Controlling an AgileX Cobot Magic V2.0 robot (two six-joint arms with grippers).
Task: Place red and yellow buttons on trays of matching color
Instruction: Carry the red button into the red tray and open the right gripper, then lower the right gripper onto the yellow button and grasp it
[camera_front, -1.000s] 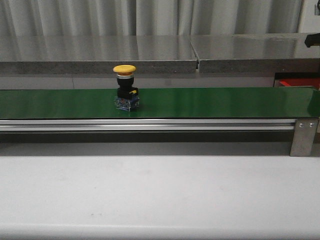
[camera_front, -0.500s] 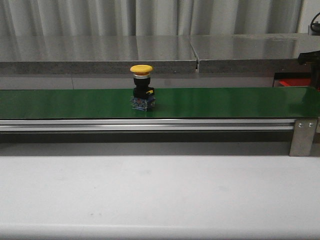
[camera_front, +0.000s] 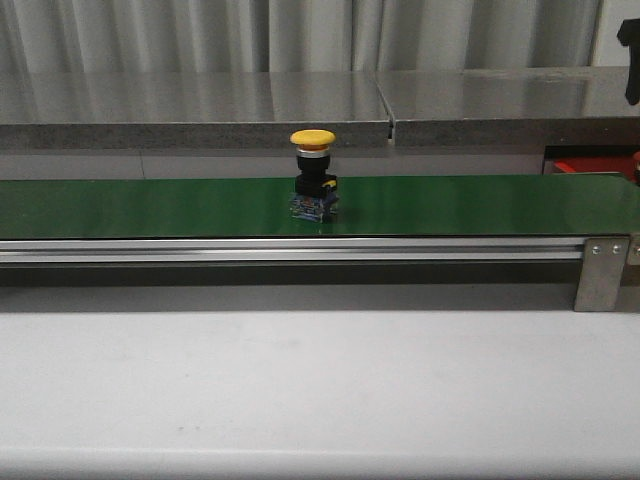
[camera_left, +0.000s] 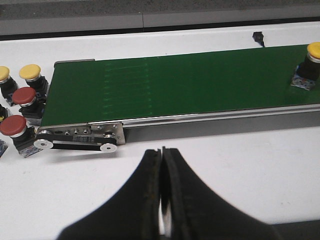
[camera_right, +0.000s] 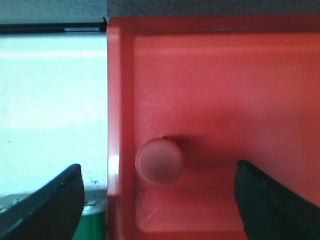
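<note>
A yellow button (camera_front: 313, 175) with a black body stands upright on the green belt (camera_front: 150, 205), a little left of its middle; the left wrist view catches it at the belt's far end (camera_left: 312, 67). By the belt's other end, red buttons (camera_left: 23, 96) and yellow buttons (camera_left: 30, 73) stand on the white table. My left gripper (camera_left: 161, 151) hangs shut and empty over the white table in front of the belt. My right gripper (camera_right: 159, 200) is open above the red tray (camera_right: 225, 75), where a red button (camera_right: 159, 161) stands between its spread fingers. The yellow tray is out of view.
A stone counter (camera_front: 300, 100) runs behind the belt. The belt's metal end bracket (camera_front: 600, 272) sits at the right, with the red tray's edge (camera_front: 590, 165) behind it. A dark part of my right arm (camera_front: 630, 45) shows at the top right corner.
The yellow button has travelled to the right along the belt. The dark part of my right arm has risen at the right edge.
</note>
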